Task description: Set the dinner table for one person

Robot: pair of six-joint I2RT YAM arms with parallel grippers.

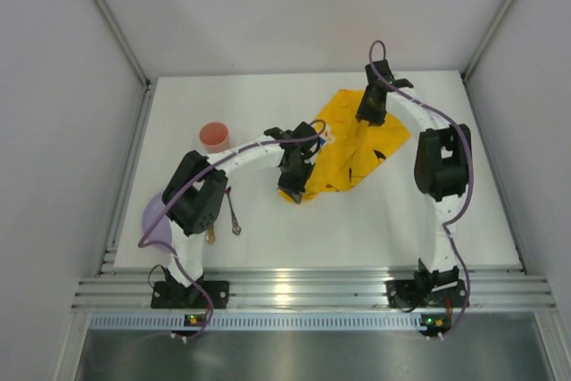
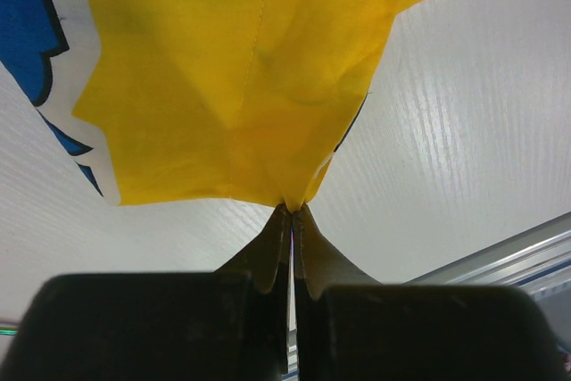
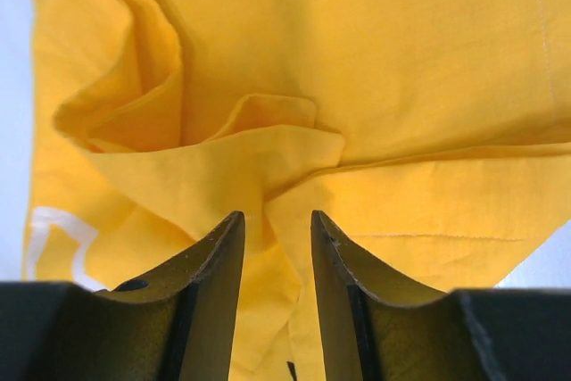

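The table (image 1: 357,229) fills the overhead view, a flat matte white rectangle. Its longer sides appear to run left to right, parallel to the silver rails (image 1: 294,287) at its near edge. Both arms are mounted on those rails.

A yellow cloth (image 1: 357,149) lies crumpled right of the table's centre. Its long axis slants from the middle of the table toward the far right corner.

The left end effector (image 1: 291,190) is at the cloth's near-left tip. In the left wrist view the left end effector (image 2: 292,210) has its jaws pressed together on a corner of the cloth (image 2: 223,86). That corner is drawn to a point, with white table (image 2: 446,131) beneath.

The right end effector (image 1: 370,118) is over the cloth's far part, toward the far edge. In its wrist view the right end effector (image 3: 272,220) has its jaws narrowly apart, over a bunched fold of cloth (image 3: 401,86) whose creases run into the gap.

A pink cup (image 1: 214,137) stands upright toward the left edge. A purple plate (image 1: 153,220) lies at the left edge near the near left corner, partly hidden by the left arm. A piece of cutlery (image 1: 234,217) lies just right of that arm, pointing roughly near to far.
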